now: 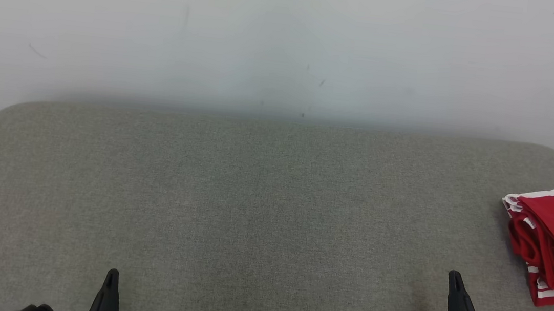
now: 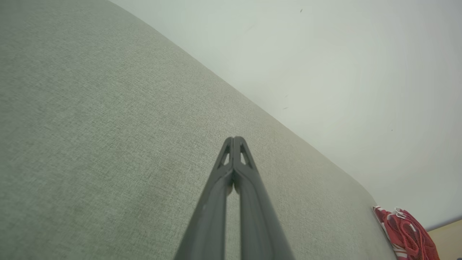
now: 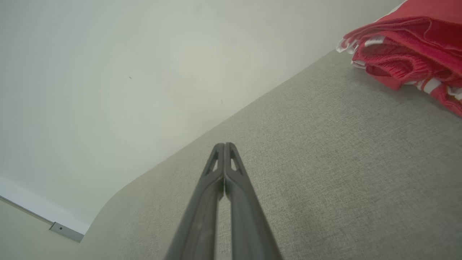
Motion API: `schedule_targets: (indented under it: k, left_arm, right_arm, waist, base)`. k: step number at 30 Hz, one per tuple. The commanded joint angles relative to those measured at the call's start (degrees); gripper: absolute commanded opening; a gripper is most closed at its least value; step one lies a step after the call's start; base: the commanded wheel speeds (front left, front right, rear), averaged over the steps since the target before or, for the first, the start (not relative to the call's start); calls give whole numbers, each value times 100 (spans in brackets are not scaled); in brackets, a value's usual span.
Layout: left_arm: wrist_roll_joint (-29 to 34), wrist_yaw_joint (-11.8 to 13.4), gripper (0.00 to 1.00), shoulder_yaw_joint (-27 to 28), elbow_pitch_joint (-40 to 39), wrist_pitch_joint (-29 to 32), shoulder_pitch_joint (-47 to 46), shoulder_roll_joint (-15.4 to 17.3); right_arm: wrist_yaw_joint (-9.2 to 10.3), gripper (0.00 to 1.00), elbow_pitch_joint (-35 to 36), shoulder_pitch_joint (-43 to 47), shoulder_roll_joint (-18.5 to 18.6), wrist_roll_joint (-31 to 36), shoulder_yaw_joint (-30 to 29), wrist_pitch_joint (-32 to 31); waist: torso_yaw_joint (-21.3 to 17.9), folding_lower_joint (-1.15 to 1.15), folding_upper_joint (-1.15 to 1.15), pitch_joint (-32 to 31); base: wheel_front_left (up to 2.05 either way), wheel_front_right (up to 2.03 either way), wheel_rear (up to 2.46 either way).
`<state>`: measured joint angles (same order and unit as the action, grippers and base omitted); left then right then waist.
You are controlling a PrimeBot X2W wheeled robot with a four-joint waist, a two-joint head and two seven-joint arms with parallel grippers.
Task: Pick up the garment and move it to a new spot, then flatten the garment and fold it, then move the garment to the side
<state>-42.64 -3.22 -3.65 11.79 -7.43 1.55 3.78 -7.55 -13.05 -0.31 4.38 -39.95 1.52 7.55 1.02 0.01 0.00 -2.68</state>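
The garment [image 1: 553,242] is red with white stripes and lies folded in a thick stack at the far right edge of the grey padded surface [image 1: 250,214]. It also appears in the right wrist view [image 3: 408,54] at upper right, and small in the left wrist view [image 2: 406,233] at lower right. My right gripper [image 1: 454,277] stands shut and empty near the front edge, a little left of and nearer than the garment. My left gripper [image 1: 112,275] is shut and empty at the lower left, far from the garment. In each wrist view the fingertips [image 2: 234,139] [image 3: 224,145] press together above bare fabric.
A pale wall [image 1: 289,38] rises straight behind the padded surface. The surface has rounded back corners [image 1: 8,112]. A strip of floor and a baseboard [image 3: 66,231] show past its left end.
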Motion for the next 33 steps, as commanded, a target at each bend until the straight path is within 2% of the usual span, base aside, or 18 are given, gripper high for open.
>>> schedule_targets:
  k: [1,15,33]
  left_arm:
    - [-255,-51,0,67,-35,49,-195,29]
    - [-1366,-142,0,301,97,339,-411,41]
    - [-2469,-237,0,557,239,652,-632,40]
  right_arm:
    - [3,0,33,-171,-4,-260,-38,-47]
    - [5,0,-125,-411,-26,-1412,-152,-327]
    - [6,0,-288,-650,-55,-2576,-277,-620]
  waist:
    - [-2,-1,0,6]
    - [-19,-1,0,55]
    - [-38,-1,0,114]
  base:
    - [0,0,0]
    - [0,0,0]
    - [0,0,0]
